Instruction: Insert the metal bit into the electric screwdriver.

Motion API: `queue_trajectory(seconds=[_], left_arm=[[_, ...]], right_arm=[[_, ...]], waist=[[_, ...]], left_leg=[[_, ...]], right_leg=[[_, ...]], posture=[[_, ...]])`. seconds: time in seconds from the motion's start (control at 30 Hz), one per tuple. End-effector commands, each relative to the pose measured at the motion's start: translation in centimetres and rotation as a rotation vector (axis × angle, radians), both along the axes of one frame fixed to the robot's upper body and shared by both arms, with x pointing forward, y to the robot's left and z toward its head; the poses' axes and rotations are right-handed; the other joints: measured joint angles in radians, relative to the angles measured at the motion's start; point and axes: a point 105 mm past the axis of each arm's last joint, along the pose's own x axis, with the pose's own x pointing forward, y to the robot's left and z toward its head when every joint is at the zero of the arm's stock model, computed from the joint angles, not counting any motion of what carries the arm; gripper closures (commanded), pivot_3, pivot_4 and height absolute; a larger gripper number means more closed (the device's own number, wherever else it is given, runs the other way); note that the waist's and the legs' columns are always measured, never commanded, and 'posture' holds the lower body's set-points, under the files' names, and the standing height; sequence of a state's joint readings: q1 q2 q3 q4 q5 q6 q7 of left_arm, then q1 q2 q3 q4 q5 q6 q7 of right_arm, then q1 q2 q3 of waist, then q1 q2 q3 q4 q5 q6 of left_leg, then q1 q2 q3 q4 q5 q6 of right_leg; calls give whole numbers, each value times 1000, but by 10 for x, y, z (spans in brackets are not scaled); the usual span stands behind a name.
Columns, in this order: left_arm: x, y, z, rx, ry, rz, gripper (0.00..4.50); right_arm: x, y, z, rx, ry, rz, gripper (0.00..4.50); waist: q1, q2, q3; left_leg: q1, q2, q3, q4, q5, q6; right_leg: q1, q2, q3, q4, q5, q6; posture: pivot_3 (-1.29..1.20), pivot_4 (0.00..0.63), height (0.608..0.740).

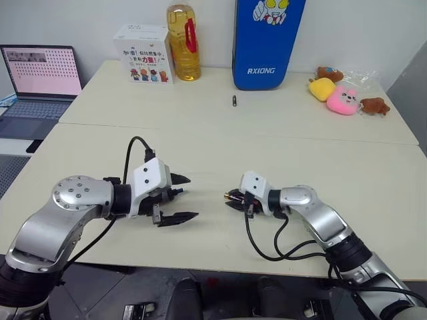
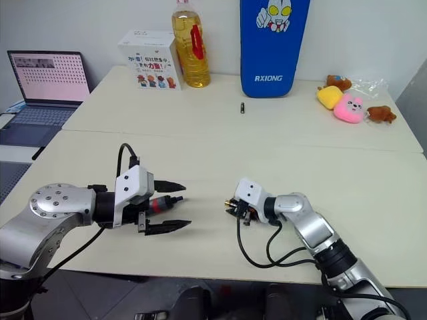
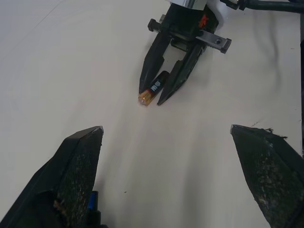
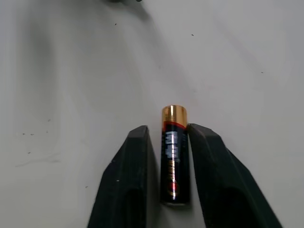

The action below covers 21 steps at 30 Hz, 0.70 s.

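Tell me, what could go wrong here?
1. The right gripper is closing around the battery, not a metal bit, so the wrong thing may get picked up.
2. The battery's gold end sticks out past the fingers. If the grip is loose, it could slip and roll across the table.

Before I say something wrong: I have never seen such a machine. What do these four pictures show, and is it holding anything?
It is a humanoid robot with two arms, each ending in two black jaws. Two pictures come from its head, looking down over the arms. The other two come from a camera on each wrist. The arms reach over a pale table. The right jaws are closing around a black-and-gold battery lying on the table. The left jaws stand wide open with nothing between them. Farther back are a laptop, a yellow bottle, a blue case and plush toys.
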<state>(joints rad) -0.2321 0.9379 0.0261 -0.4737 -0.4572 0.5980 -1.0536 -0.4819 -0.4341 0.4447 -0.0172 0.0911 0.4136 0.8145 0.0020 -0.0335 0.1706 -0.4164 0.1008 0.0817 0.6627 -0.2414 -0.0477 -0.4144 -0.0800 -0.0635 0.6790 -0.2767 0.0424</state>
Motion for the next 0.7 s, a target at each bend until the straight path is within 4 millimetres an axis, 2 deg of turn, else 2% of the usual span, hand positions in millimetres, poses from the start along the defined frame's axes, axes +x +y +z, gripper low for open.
queue_trajectory(seconds=[0.03,0.1,0.13,0.27,0.33,0.4,0.47,0.57,0.7], left_arm=[[4,-5,9,0,-58,-26,0],[9,-9,15,-3,-82,-50,0],[12,-11,17,-4,-91,-59,0],[30,-25,36,-58,-155,-75,0],[35,-29,40,-76,-166,-75,0],[41,-36,46,-111,-183,-76,0],[58,-52,59,-183,-269,-43,0],[74,-67,73,-288,-315,18,0],[72,-77,69,-312,-305,29,0]], right_arm=[[6,-7,31,73,-38,0,4199],[20,-8,70,164,-72,-5,4199],[26,-10,80,180,-88,-12,4199],[92,-47,108,154,-206,-243,4199],[109,-55,112,154,-223,-308,4199],[134,-72,117,142,-253,-440,4199],[161,-104,119,148,-245,-717,4199],[172,-125,113,157,-209,-934,4199],[172,-127,97,139,-158,-985,4199]], waist=[[2,0,0],[1,0,0],[1,1,1],[-3,1,1],[-1,0,0],[-2,0,0],[-3,1,2],[-2,1,3],[-18,1,2]], left_leg=[[0,0,0,0,0,0],[0,0,0,0,0,0],[0,0,0,0,0,0],[1,0,0,0,0,0],[0,0,0,-1,0,0],[0,0,1,-1,0,0],[-2,0,3,-1,2,-4],[-3,0,3,0,2,-4],[-2,0,4,-3,3,-4]], right_leg=[[0,0,0,0,0,0],[0,0,0,0,0,0],[0,0,0,0,0,0],[0,1,0,1,0,0],[0,1,0,-1,0,0],[1,1,0,-3,0,0],[-1,0,1,-3,0,0],[-2,-1,0,-2,0,0],[-2,-1,1,-3,0,1]], posture=[[0,150,740],[0,150,740],[0,150,740],[0,150,740],[0,150,740],[0,150,740],[0,150,740],[0,150,740],[0,150,740]])
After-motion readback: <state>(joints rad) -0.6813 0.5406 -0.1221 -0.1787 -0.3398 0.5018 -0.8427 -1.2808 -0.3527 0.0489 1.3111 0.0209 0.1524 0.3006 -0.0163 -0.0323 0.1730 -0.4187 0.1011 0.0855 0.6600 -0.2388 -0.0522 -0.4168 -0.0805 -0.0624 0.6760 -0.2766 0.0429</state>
